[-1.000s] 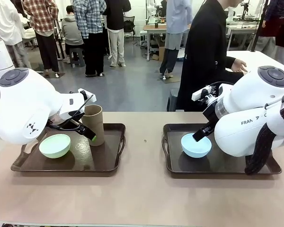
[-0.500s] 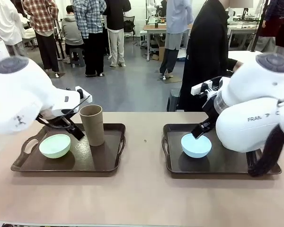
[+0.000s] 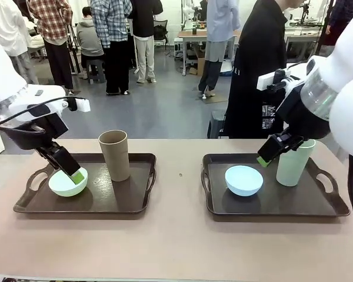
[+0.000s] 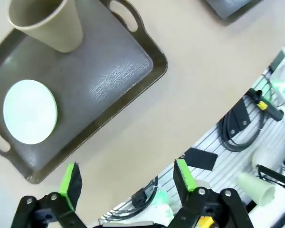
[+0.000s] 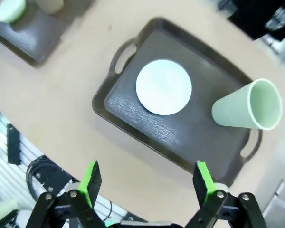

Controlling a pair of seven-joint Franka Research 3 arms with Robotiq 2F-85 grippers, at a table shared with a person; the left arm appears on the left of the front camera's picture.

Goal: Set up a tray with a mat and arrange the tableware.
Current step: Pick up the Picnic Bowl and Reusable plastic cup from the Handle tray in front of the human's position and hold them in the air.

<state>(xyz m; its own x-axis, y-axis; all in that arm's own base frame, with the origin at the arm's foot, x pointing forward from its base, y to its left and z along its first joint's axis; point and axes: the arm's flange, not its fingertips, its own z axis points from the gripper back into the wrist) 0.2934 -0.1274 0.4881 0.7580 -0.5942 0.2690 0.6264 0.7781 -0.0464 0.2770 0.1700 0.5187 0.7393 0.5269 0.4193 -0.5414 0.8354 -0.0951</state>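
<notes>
The left tray (image 3: 135, 200) holds a pale green bowl (image 3: 65, 187) and an upright brown cup (image 3: 116, 154). My left gripper (image 3: 73, 171) hangs open in front of the bowl, apart from the cup. From the left wrist view, the bowl (image 4: 30, 111) and cup (image 4: 50, 21) lie far below the empty left gripper (image 4: 127, 178). The right tray (image 3: 270, 202) carries a light blue bowl (image 3: 243, 180) and a pale green cup (image 3: 294, 163). My right gripper (image 3: 266, 155) is open between them, raised. The blue bowl (image 5: 163, 87) and green cup (image 5: 247, 107) sit well beyond the right gripper (image 5: 146, 180).
Both trays have dark textured floors (image 4: 114, 76); I cannot tell a mat from the tray. Bare tan table (image 3: 179, 241) lies between and in front of the trays. A person in black (image 3: 259, 70) stands at the far edge. Cables (image 4: 240, 128) lie below the table's near side.
My left gripper moved away from the brown cup and swung left to the green bowl. My right arm rose and drew back from the blue bowl, uncovering the pale green cup.
</notes>
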